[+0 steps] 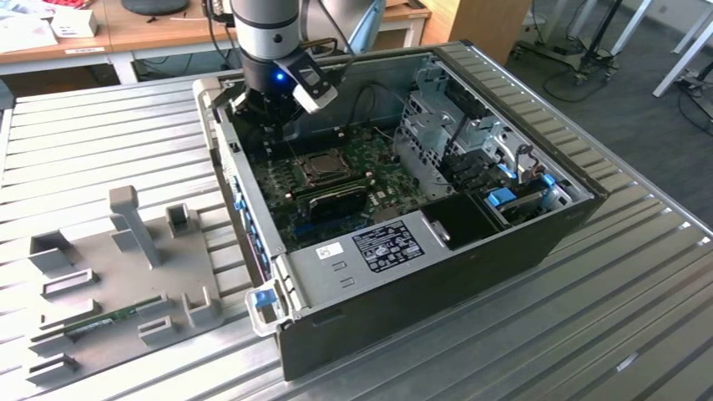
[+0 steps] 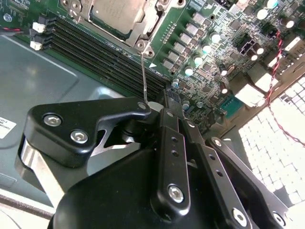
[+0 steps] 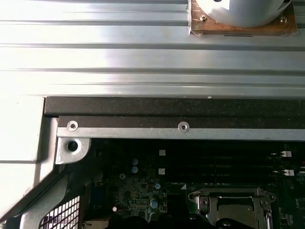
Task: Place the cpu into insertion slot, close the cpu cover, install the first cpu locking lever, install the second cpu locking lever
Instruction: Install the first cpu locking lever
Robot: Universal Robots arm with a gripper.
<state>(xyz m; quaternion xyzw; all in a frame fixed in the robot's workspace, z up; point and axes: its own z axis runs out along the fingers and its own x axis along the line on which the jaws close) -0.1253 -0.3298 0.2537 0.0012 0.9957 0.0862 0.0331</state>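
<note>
In the exterior view, a grey fixture tray (image 1: pixel 123 276) lay at the exterior view's left on a ribbed metal bench (image 1: pixel 100 125). Beside it stood an open computer case (image 1: pixel 446 276). The arm reached down into the case's far corner, with the gripper (image 1: pixel 262 104) low over the green board. Near the gripper was the insertion slot (image 1: pixel 323 167), and a grey perforated drive cage (image 1: pixel 440 134) stood further to the exterior view's right.

In the second wrist view, the cpu (image 2: pixel 116 14) sat already seated in its slot, and the cpu cover (image 2: pixel 147 26) lay closed flat around it. A thin wire locking lever (image 2: pixel 144 76) ran from the socket's corner to the gripper (image 2: pixel 153 109). The gripper's black fingers looked clenched on the lever's free end. The long black memory slots (image 2: pixel 95 52) lay just beside the lever.

The hold seemed narrow and close to the wire's tip. The springy lever could slip free and snap back unlatched. A sideways pull might bend the wire or knock the gripper against the small capacitors (image 2: pixel 205 47) nearby.
</note>
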